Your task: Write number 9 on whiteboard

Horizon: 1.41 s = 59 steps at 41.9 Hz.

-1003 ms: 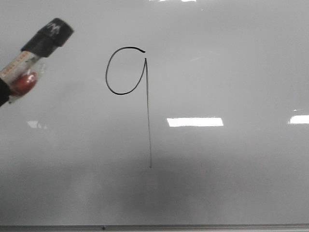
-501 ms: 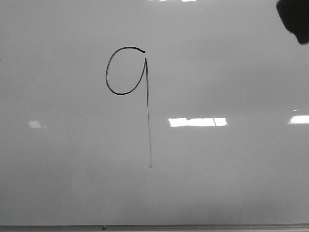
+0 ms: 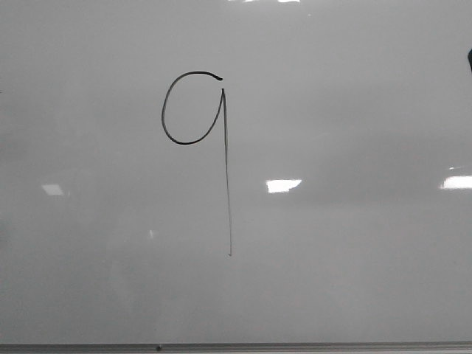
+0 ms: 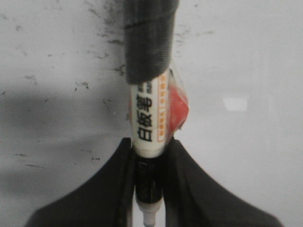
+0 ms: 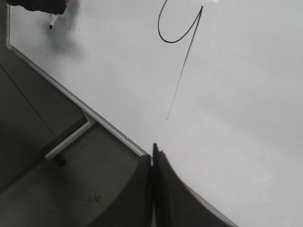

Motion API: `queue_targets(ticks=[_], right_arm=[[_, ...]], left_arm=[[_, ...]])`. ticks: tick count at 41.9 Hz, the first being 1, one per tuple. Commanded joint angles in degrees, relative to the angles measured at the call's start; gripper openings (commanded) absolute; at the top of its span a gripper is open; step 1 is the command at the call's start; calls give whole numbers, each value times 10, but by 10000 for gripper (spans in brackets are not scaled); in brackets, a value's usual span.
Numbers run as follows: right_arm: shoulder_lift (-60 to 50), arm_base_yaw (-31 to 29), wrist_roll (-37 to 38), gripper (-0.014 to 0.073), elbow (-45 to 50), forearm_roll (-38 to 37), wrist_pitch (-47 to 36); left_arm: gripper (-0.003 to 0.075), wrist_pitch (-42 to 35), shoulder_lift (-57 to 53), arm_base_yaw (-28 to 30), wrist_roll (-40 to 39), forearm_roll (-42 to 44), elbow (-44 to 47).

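The number 9, a thin black loop with a long stem, is drawn on the whiteboard left of centre. It also shows in the right wrist view. My left gripper is shut on a white marker with a black cap, over a smudged part of the board. That marker's tip shows in the right wrist view near the board's corner. My right gripper is shut and empty above the board's edge. Neither gripper shows clearly in the front view.
A thin grey metal strip runs along the board's near edge. Bright light reflections lie on the board. Beyond the edge a stand leg with a caster stands on a dark floor. A dark sliver sits at the front view's right edge.
The marker in my left gripper has left the front view at its left side. A dark shape that came in at the top right has drawn back to the right edge.
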Motion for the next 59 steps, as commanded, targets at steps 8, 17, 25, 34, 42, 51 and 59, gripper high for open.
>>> queue_targets(ticks=[8, 17, 25, 34, 42, 51, 59], right_arm=[[-3, -4, -1, -67, -15, 21, -23], [-3, -4, -1, -67, -15, 21, -24], [-3, -4, -1, -67, -15, 21, -24], [-3, -4, -1, -67, -15, 21, -24], [-3, -4, -1, -67, -15, 21, -23], [-3, -4, -1, -67, -15, 21, -22], [-3, -4, -1, -67, -15, 21, -22]], left_arm=[[-13, -52, 19, 0, -7, -9, -30], [59, -54, 19, 0, -7, -9, -30], [94, -58, 19, 0, -7, -9, -30], [148, -58, 19, 0, -7, -9, -30], [197, -58, 19, 0, -7, -9, -30], [205, -58, 19, 0, -7, -9, -30], [329, -62, 19, 0, -7, -9, -30]])
